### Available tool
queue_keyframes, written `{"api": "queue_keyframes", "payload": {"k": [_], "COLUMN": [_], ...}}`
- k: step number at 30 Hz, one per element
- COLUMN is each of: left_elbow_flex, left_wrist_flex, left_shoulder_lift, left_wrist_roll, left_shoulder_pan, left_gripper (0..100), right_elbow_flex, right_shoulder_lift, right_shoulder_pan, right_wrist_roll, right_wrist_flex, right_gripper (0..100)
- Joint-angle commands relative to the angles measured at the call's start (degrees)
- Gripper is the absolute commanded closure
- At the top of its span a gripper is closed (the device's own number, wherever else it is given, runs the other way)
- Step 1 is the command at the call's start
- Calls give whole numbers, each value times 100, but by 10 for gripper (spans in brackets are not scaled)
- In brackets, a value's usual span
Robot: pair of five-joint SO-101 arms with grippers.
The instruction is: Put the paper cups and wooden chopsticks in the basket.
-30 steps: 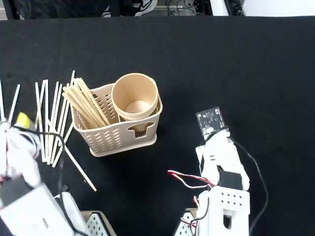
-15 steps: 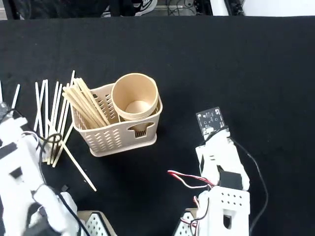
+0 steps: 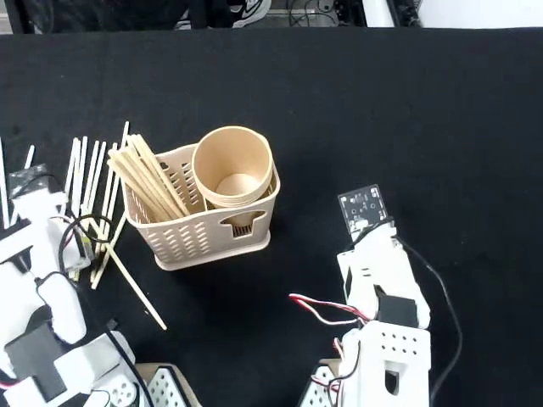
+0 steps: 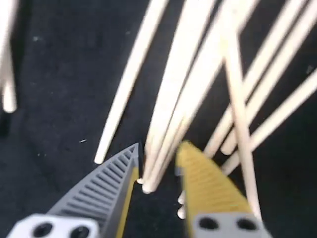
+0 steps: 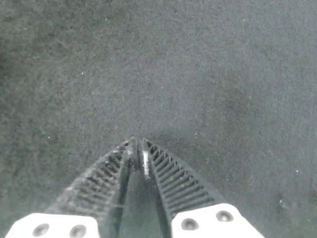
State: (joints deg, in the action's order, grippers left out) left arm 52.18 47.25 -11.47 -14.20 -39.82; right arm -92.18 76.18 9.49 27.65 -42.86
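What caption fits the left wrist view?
Left gripper open, fingers straddling the ends of loose wooden chopsticks lying on the black table.

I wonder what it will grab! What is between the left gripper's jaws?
A few chopsticks lie side by side between the jaws of the left gripper, their ends on the black table. The left wrist view shows this.

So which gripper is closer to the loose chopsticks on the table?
Left. The left gripper has loose chopsticks between its open fingers; the right gripper is beyond the basket.
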Motion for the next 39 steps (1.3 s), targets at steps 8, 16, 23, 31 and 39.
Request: {"api": "queue_keyframes", "payload": {"k": [8, 16, 23, 31, 39], "left_elbow_flex": [-207, -382, 523, 980, 945], "left_wrist_flex": [237, 870, 1424, 2259, 2488], "left_shoulder_lift": [18, -510, -3666, -7411, -8325], "left_wrist_roll": [-281, -281, -264, -149, 308], "left_shoulder_pan": [101, 101, 163, 163, 163], "left_gripper": [971, 971, 971, 971, 971], "right_elbow_flex": [22, 22, 22, 22, 22], "right_shoulder_lift": [75, 75, 75, 75, 75], "right_shoulder_pan": [35, 35, 44, 44, 44], "right_wrist_roll": [44, 44, 44, 44, 44], "right_wrist_flex": [53, 53, 53, 53, 53], "right_gripper": [984, 984, 984, 984, 984]}}
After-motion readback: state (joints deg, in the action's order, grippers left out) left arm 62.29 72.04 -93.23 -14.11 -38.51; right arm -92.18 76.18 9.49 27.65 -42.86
